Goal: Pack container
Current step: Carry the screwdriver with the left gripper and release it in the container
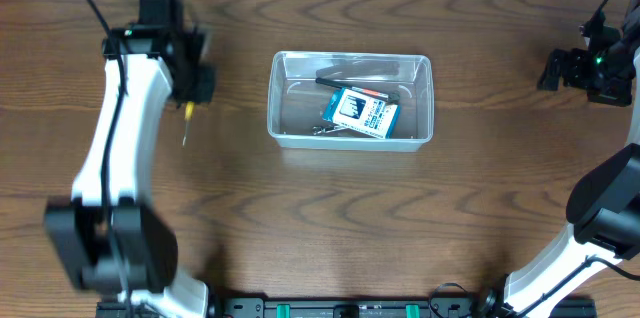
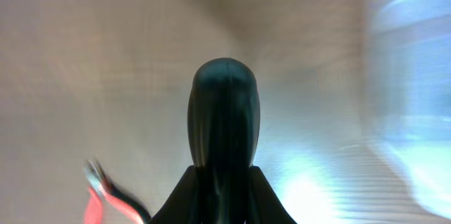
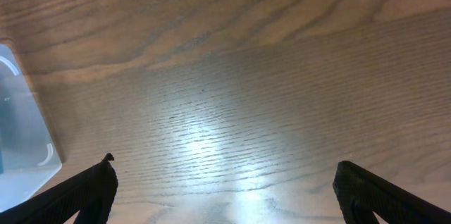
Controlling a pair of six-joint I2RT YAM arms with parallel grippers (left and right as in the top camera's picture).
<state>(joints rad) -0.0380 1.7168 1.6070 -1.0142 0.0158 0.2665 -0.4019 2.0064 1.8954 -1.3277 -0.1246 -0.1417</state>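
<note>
The clear plastic container [image 1: 273, 98] stands mid-table and holds a blue-and-white box [image 1: 360, 111], a black tool [image 1: 350, 80] and a small metal piece. My left gripper [image 1: 195, 80] hovers to its left, shut on a black-handled screwdriver [image 2: 223, 111]. The screwdriver's yellow collar and thin shaft [image 1: 186, 123] stick out below the gripper. The left wrist view is motion-blurred. My right gripper [image 1: 550, 70] is open and empty at the far right, over bare wood [image 3: 225, 189]. The container's corner [image 3: 21, 111] shows at the left of the right wrist view.
A blurred red-and-black shape [image 2: 99, 196] shows at the lower left of the left wrist view. A pale bluish blur [image 2: 409, 76] fills its right side. The wooden table [image 1: 350, 218] extends all round the container.
</note>
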